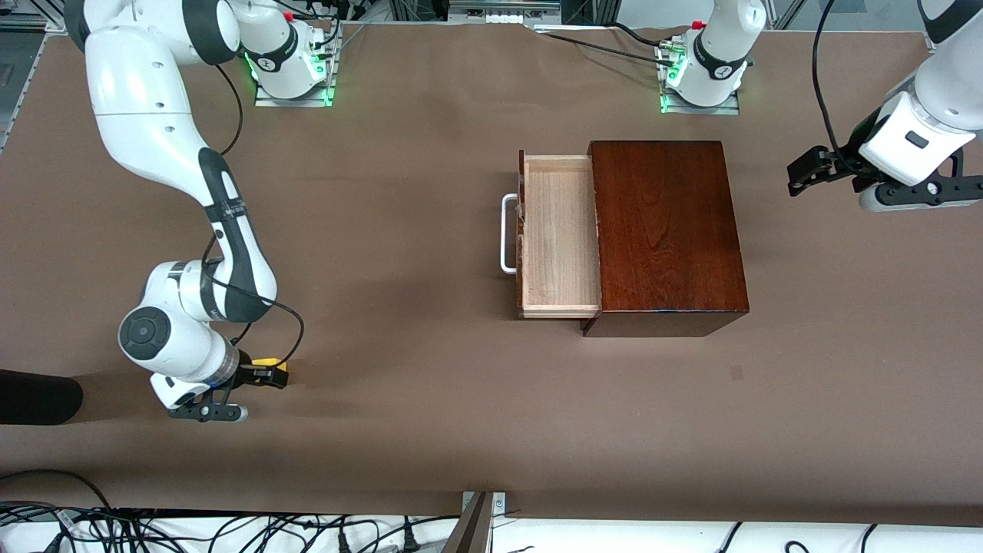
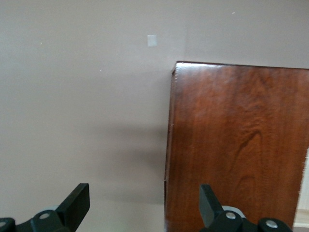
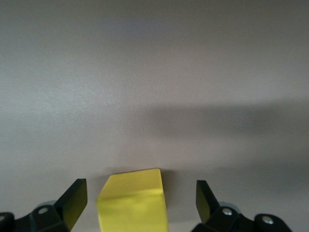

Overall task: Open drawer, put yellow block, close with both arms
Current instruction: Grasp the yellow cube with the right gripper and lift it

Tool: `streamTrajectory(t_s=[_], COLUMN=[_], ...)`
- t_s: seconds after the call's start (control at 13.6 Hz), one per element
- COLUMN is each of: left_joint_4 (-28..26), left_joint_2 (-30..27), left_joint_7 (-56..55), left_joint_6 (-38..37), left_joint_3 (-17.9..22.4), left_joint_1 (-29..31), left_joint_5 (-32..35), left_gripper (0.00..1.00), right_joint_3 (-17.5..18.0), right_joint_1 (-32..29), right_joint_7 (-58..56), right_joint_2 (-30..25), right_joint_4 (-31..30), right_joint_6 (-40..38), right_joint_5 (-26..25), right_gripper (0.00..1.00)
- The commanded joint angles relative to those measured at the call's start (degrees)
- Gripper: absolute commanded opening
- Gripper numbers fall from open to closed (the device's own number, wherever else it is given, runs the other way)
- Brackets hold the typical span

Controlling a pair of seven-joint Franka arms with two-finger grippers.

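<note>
The drawer [image 1: 558, 238] stands pulled out of the dark mahogany box [image 1: 666, 230], and its pale tray is empty, with the white handle [image 1: 508, 234] facing the right arm's end of the table. The yellow block [image 1: 270, 362] lies on the table near the right arm's end, nearer the front camera than the box. My right gripper [image 1: 265, 375] is low at the block, open, with one finger on each side of it; the right wrist view shows the block [image 3: 131, 203] between the open fingers [image 3: 75, 195], not pinched. My left gripper [image 1: 800, 173] is open and empty, over the table beside the box [image 2: 236, 145].
A black object [image 1: 38, 395] pokes in at the table edge by the right arm. A small square mark [image 1: 736, 372] is on the brown table cover [image 1: 430, 384]. Cables and a metal bracket [image 1: 480, 522] lie along the edge nearest the camera.
</note>
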Motion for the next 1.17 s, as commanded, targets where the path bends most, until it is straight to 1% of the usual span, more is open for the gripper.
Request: streamTrajectory(t_s=[0.0, 0.15, 0.22, 0.44, 0.66, 0.73, 0.88, 1.03, 1.1], left_joint_4=[-2.4, -1.2, -0.3, 1.8, 2.0, 3.0, 6.1, 7.9, 8.0], left_joint_2=[-2.2, -1.5, -0.8, -0.4, -0.3, 0.0, 2.7, 3.6, 3.6], left_joint_7=[1.5, 1.2, 1.3, 1.5, 1.5, 1.5, 0.5, 0.8, 1.0], left_joint_6=[1.7, 1.8, 1.8, 1.6, 1.7, 1.7, 1.5, 1.4, 1.5], left_joint_3=[0.5, 0.5, 0.5, 0.6, 0.5, 0.6, 0.3, 0.4, 0.5], left_joint_1=[0.4, 0.4, 0.4, 0.5, 1.4, 1.5, 1.7, 1.8, 1.9], left_joint_5=[-1.3, -1.3, -1.3, -0.9, -1.3, -1.3, -1.2, -1.0, -1.1], left_gripper=[1.0, 1.0, 1.0, 1.0, 1.0, 1.0, 1.0, 1.0, 1.0], right_joint_3=[0.0, 0.0, 0.0, 0.0, 0.0, 0.1, -0.1, 0.2, 0.1], right_joint_1=[0.2, 0.6, 0.8, 0.8, 0.9, 1.2, 3.9, 5.2, 7.5], right_joint_7=[-0.8, -0.9, -0.9, -1.1, -1.2, -0.9, 0.9, 9.3, 14.8], right_joint_2=[-0.2, -0.5, -1.1, -5.3, -12.9, -15.6, -21.3, -26.1, -28.0], right_joint_4=[0.0, -0.2, -0.2, 0.1, 0.4, 0.4, 0.3, 0.2, 0.3], right_joint_6=[-0.7, -3.5, -5.5, -11.5, -19.6, -23.0, -30.5, -37.8, -40.6], right_joint_5=[1.2, 1.2, 1.2, 0.8, 0.5, 0.6, 0.9, 1.1, 1.3], right_gripper=[0.54, 0.09, 0.0, 0.0, 0.0, 0.0, 0.0, 0.0, 0.0])
